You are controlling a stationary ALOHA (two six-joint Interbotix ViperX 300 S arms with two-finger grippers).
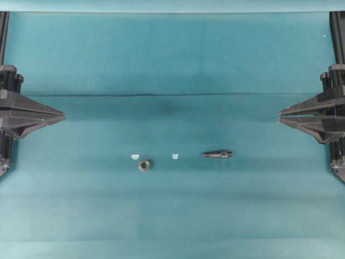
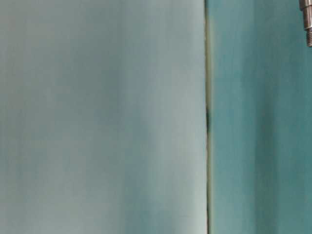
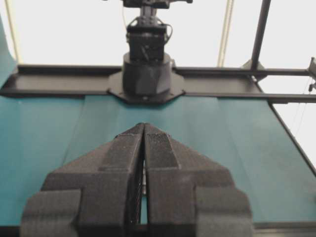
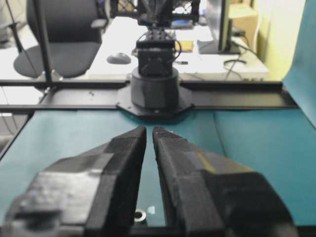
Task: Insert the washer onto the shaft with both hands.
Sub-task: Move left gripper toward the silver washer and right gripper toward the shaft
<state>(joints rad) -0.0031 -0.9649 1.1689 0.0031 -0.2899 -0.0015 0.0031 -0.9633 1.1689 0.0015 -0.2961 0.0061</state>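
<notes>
The washer [image 1: 144, 165] is seen lying flat on the teal-covered desk [image 1: 172, 216], a little left of the middle in the overhead view, with its dark central hole turned upward. The shaft [image 1: 218, 154] is laid on its side to the right of the washer, well apart from it, with its length running left to right and its thinner end pointed toward the left arm. Two small pale tape scraps are seen between and beside them: one [image 1: 135, 157] just above and left of the washer, the other [image 1: 174, 156] between the washer and the shaft. Neither task piece is touched by anything.

The left hand [image 1: 63, 115] is held at the left edge of the overhead view, pointed toward the middle and well away from the washer. In the left wrist view its fingers [image 3: 123, 163] are pressed together at the tips, so it is closed on nothing. The right hand [image 1: 280, 115] is held at the right edge, pointed inward, well apart from the shaft. In the right wrist view its fingers [image 4: 123, 158] are separated only by a thin slit, nothing is gripped, and the washer [image 4: 140, 215] is glimpsed low between them on the desk beyond.

In the table-level view only one stepped end of the shaft [image 2: 307, 22] is caught at the upper right corner
</notes>
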